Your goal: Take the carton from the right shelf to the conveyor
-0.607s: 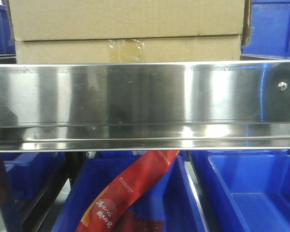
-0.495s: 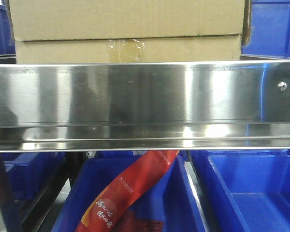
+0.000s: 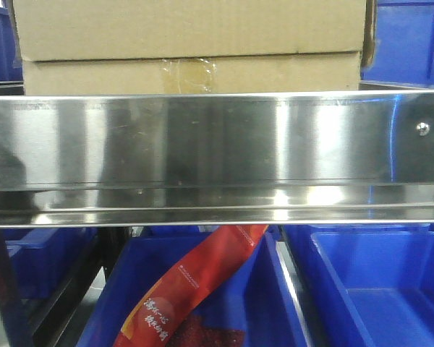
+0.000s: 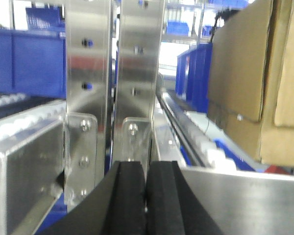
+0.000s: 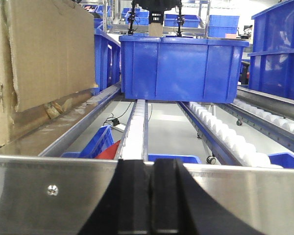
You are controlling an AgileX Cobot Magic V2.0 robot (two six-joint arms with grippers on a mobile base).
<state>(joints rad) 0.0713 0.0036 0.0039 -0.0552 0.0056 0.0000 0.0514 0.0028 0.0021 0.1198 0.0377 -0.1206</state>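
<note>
The carton (image 3: 192,29) at 12 o'clock is made of dull brown cardboard, and the right shelf (image 3: 217,148) is made of shiny, smooth metal.

Carton (image 3: 192,43) on right shelf (image 3: 217,155); red packet (image 3: 192,289) in blue bin (image 3: 282,303) below.

Only illegible yellow Chinese characters show, on the red packet (image 3: 195,283).
</note>
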